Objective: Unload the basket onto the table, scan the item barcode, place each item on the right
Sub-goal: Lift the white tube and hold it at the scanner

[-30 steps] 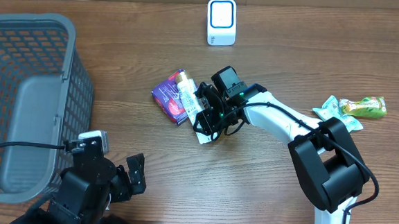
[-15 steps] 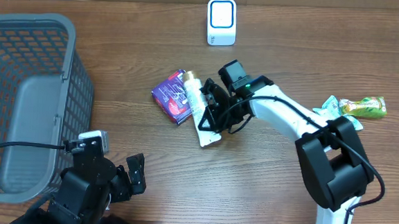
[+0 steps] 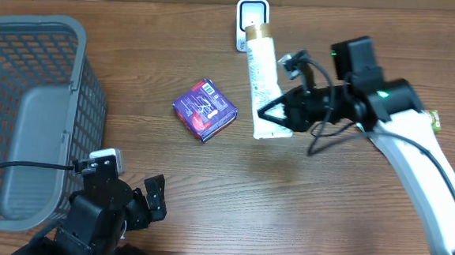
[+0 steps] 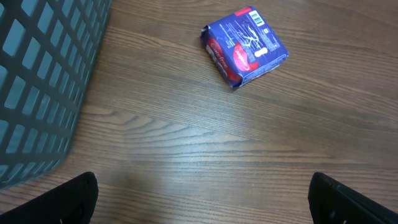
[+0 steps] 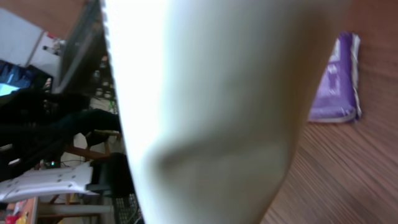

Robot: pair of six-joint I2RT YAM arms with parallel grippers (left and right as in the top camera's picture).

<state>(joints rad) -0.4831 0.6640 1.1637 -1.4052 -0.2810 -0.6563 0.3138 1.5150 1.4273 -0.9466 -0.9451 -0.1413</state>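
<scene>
The right gripper (image 3: 282,113) pinched the white tube (image 3: 262,78) by its crimped end, holding it up before the scanner (image 3: 250,10) at the worktop's far edge, presumably to present its barcode; the left gripper (image 4: 202,202) sat spread wide

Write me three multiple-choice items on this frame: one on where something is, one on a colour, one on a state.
1. In the overhead view, the purple box lies
A. on the table, left of the tube
B. on the table, right of the tube
C. on top of the tube

2. The tube's cap is
A. red
B. gold
C. black

3. The right pincer is
A. open
B. shut on the purple box
C. shut on the tube

Key:
1 A, since the box rests on the wood left of the raised tube.
2 B, since the cap shows gold against the white tube.
3 C, since its fingers clamp the tube's flat end.
</scene>
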